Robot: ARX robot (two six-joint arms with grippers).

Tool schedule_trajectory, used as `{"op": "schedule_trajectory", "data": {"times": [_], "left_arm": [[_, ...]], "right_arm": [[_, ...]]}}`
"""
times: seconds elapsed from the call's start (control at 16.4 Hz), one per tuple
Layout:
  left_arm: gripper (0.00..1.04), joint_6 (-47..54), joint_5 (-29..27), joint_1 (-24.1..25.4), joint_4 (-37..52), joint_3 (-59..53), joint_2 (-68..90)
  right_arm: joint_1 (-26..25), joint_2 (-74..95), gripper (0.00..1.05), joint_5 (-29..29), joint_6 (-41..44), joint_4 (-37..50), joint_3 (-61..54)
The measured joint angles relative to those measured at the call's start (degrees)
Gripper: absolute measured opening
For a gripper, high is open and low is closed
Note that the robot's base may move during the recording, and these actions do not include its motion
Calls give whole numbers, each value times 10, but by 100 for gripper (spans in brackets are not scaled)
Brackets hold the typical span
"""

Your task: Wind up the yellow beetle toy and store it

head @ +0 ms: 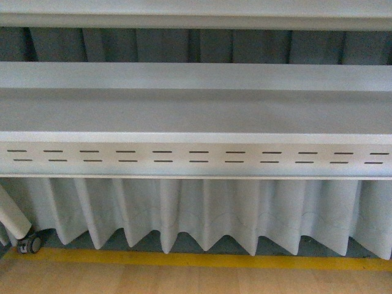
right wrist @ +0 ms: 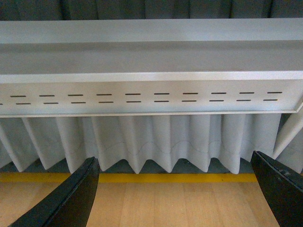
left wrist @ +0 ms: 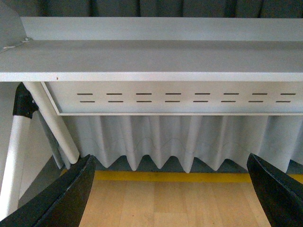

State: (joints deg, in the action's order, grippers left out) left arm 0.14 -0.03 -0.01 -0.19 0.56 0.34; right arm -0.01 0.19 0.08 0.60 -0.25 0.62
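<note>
The yellow beetle toy is out of view in every frame. My left gripper (left wrist: 173, 198) is open and empty, its two black fingers (left wrist: 66, 198) spread wide over the wooden floor. My right gripper (right wrist: 175, 198) is also open and empty, its black fingers (right wrist: 71, 201) spread wide over the same kind of floor. Neither arm shows in the front view.
A white table (head: 196, 110) with a slotted front apron (head: 196, 156) spans the front view, and a white pleated curtain (head: 202, 211) hangs below it. A yellow floor line (head: 196, 260) runs along the wooden floor. A white leg with a caster (head: 27, 242) stands at the left.
</note>
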Motion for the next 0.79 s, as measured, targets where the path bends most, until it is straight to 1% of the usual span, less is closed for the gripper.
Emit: {"op": "schedule_trajectory", "data": {"times": [0.79], "left_arm": [[98,0,0,0,0,0,0]], "right_arm": [[0,0,98,0,0,-1,0]]}}
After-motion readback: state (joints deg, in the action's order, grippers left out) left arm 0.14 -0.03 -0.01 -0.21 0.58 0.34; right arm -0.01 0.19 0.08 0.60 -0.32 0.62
